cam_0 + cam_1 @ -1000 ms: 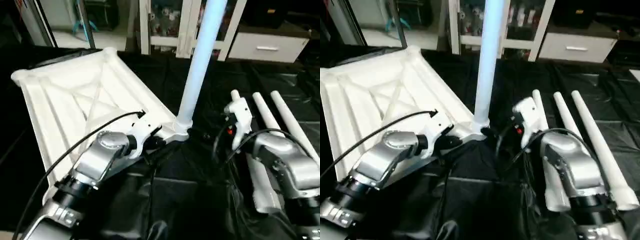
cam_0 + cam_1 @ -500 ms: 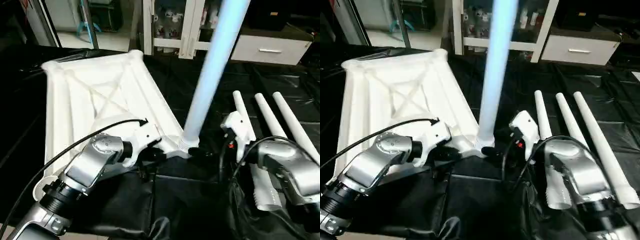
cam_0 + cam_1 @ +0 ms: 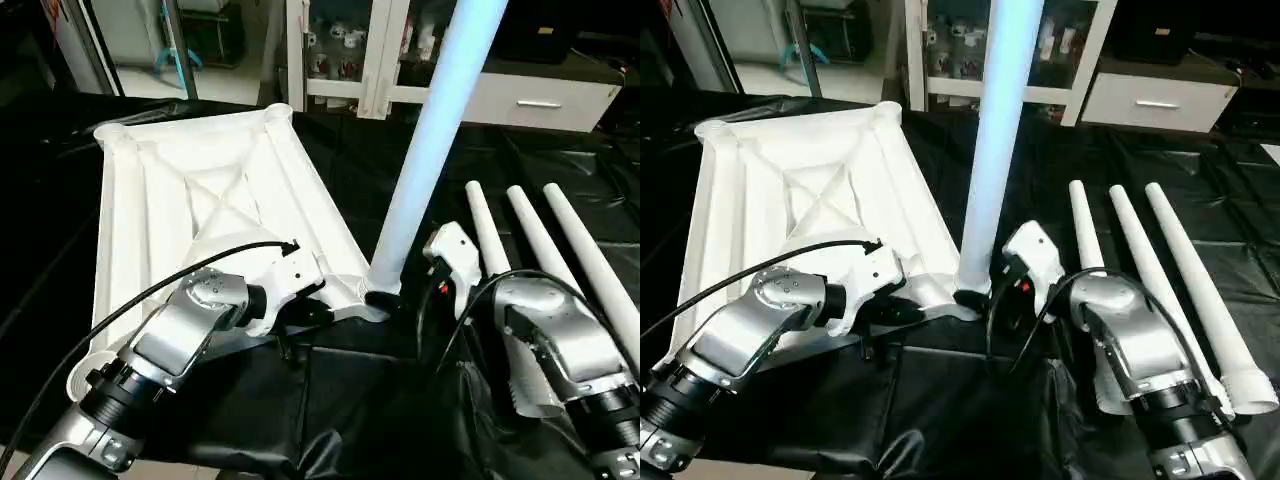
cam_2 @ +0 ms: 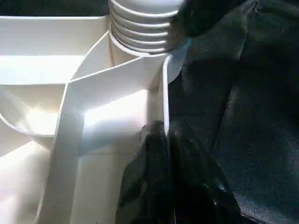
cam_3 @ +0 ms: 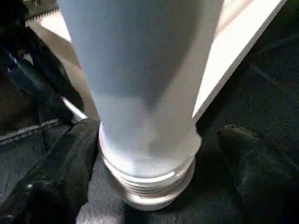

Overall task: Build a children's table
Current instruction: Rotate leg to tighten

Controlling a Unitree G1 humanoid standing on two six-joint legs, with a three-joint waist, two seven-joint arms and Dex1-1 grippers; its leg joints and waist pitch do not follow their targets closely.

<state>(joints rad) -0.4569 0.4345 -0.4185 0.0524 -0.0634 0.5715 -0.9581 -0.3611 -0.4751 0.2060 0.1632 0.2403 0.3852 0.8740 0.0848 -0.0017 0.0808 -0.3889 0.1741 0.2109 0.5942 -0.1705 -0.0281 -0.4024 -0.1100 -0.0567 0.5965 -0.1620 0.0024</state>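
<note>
Tabletop (image 3: 200,200) ribs-up, leg (image 3: 425,140) upright (socketed), left end effector (image 4: 161,154) pinching rim, right end effector (image 5: 149,154) spread.

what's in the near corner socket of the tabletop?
One white leg stands upright in that socket of the tabletop, thread rings still exposed at its base. The seated end is only partly inside the socket.

The white tabletop (image 3: 200,210) now lies swung clockwise, its far corner nearer twelve o'clock. The standing leg (image 3: 425,150) tilts toward one o'clock. The right gripper (image 5: 154,154) sits closer, straddling its base.
</note>
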